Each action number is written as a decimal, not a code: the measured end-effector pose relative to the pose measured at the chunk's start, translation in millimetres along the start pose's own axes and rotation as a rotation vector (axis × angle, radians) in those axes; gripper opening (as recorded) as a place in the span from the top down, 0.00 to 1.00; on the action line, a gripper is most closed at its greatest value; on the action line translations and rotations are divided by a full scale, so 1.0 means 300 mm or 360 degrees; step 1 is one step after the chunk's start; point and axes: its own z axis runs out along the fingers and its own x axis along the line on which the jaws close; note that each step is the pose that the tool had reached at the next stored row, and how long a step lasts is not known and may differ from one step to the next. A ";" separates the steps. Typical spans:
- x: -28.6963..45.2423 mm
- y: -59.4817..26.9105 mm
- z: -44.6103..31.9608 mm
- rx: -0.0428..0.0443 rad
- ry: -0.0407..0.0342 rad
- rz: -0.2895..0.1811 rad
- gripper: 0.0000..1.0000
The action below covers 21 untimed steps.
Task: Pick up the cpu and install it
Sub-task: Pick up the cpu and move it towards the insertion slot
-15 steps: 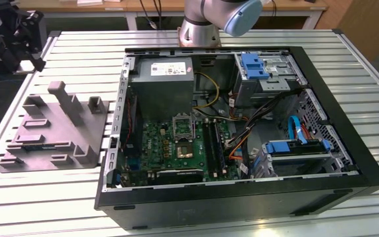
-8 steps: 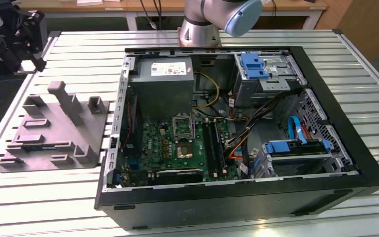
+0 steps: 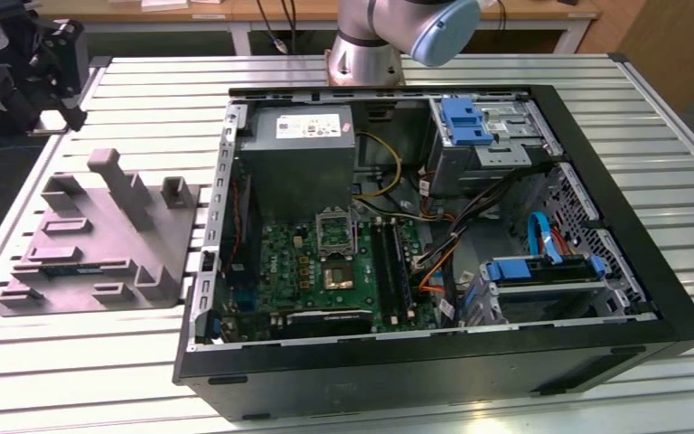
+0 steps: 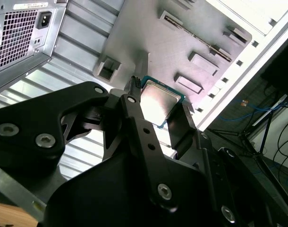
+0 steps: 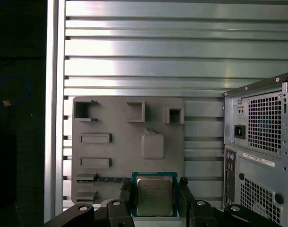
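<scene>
The cpu [image 5: 155, 195] [image 4: 161, 102], a small square chip with a silvery top and a green rim, sits between the two black fingers of my gripper [image 5: 155, 201] [image 4: 158, 108], which is shut on its edges. In both wrist views it hangs well above the grey fixture tray [image 5: 120, 142] [image 4: 148, 38] on the slatted table. In the exterior view, the green motherboard [image 3: 323, 280] lies inside the open computer case [image 3: 444, 362], its socket [image 3: 337, 264] uncovered and the frame [image 3: 335, 226] flipped back.
A dark memory stick [image 5: 104, 179] [image 4: 196, 35] lies in a slot of the tray. The grey power-supply box [image 3: 301, 154], blue drive brackets [image 3: 465, 122] and loose cables [image 3: 468, 217] crowd the case. The case's rear panel [image 5: 262, 156] stands beside the tray.
</scene>
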 end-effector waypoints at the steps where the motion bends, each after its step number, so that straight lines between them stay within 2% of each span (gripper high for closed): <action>1: -0.001 0.000 0.000 0.0000 0.0000 0.0000 0.53; 21: -0.014 0.000 0.000 0.0000 0.0000 0.0000 0.53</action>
